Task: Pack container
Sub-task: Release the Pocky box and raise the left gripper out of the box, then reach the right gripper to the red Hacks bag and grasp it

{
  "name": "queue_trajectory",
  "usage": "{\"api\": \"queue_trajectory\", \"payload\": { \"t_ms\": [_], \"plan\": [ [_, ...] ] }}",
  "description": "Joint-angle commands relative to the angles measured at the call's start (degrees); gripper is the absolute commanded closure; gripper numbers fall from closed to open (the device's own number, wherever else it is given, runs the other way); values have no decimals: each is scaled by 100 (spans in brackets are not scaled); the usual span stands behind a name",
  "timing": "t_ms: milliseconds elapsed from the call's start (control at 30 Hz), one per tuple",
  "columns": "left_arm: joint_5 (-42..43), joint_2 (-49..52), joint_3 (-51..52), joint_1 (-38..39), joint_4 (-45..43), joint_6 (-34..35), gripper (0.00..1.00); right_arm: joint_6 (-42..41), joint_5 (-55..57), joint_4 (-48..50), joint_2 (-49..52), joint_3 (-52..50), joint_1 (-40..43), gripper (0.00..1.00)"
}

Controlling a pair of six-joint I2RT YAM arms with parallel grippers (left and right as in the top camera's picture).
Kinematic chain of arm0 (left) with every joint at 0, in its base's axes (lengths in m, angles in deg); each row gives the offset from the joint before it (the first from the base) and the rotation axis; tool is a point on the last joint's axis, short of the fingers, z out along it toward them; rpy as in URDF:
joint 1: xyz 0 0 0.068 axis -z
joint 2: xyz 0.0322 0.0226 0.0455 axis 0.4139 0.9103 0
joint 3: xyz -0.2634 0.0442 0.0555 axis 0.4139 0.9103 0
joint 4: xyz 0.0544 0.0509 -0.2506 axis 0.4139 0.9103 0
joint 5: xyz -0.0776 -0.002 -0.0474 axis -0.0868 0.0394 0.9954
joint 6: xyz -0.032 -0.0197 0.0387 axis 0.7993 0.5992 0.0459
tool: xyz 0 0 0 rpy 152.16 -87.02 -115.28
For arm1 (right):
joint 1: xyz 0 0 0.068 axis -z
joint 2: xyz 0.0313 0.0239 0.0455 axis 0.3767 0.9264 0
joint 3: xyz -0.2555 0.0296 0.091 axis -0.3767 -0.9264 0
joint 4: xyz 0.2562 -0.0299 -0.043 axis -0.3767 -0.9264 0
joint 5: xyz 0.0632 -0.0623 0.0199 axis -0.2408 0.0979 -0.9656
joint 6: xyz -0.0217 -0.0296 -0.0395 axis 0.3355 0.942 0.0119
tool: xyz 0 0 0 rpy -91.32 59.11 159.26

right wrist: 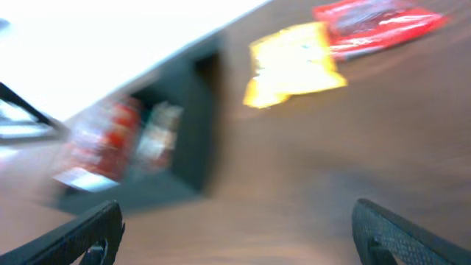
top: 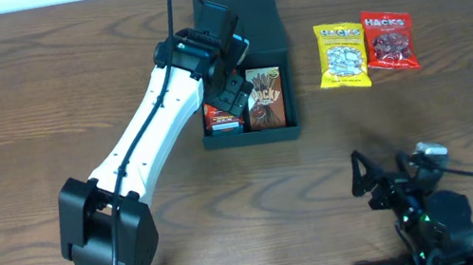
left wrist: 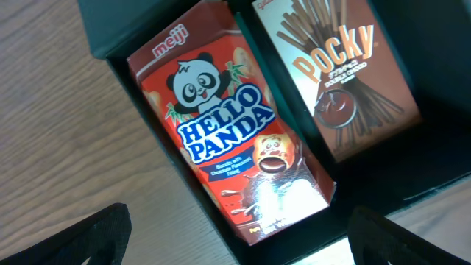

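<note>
Container (top: 261, 18): dark teal-green, matte, square and rigid, far bigger than any pack nearby. Stood at the far middle of the wooden table (top: 35, 79), flap lid open toward the far side, inside bared to the overhead camera. Held two cartons side by side at its near end: red Hello Panda carton (left wrist: 235, 132) on the left, brown Pocky carton (left wrist: 346, 73) on the right, just beside each other.

Reached over by the white left arm (top: 141, 139) from the near left edge. Left gripper (top: 234, 89) hung above the Hello Panda carton, jaws spread wide, clasping nothing.

Seen from overhead: yellow Hacks bag (top: 342, 55) and red Hacks bag (top: 390, 39), flat on the table right of the container, apart from it, edges touching or nearly so. Also the right gripper (top: 375, 184), low at the near right, well apart from everything.

Seen from the left wrist: the print itself, meaning the meiji name, a panda face, chocolate sticks on the Pocky front.

Seen from the right wrist: all blurred. Showed the container's dark side wall, red and pale smears within, both bags beyond. Fingers at the two lower corners, parted wide, gripping nothing.
</note>
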Motion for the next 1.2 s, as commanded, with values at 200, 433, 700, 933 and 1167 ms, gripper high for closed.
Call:
{"api": "queue_trajectory", "payload": {
  "t_ms": [200, 433, 700, 933, 1167],
  "plan": [
    [1917, -63, -15, -623, -560, 496, 5, -3512, -660, 918, -31, -20, -20, 1],
    [2092, -109, -15, -1353, -723, 682, 5, -2977, -363, 2621, 605, 55, 299, 1],
    [2087, -109, -15, -1650, -835, 680, 5, -688, -763, 2634, 3606, 1891, 999, 8],
    [2055, -109, -15, -1729, -824, 682, 5, 1303, -623, 763, 7007, 5099, 1526, 1],
    [2055, -109, -15, -1753, -824, 684, 5, 2111, 979, -879, 9366, 7241, 1631, 1]
  ]
}}
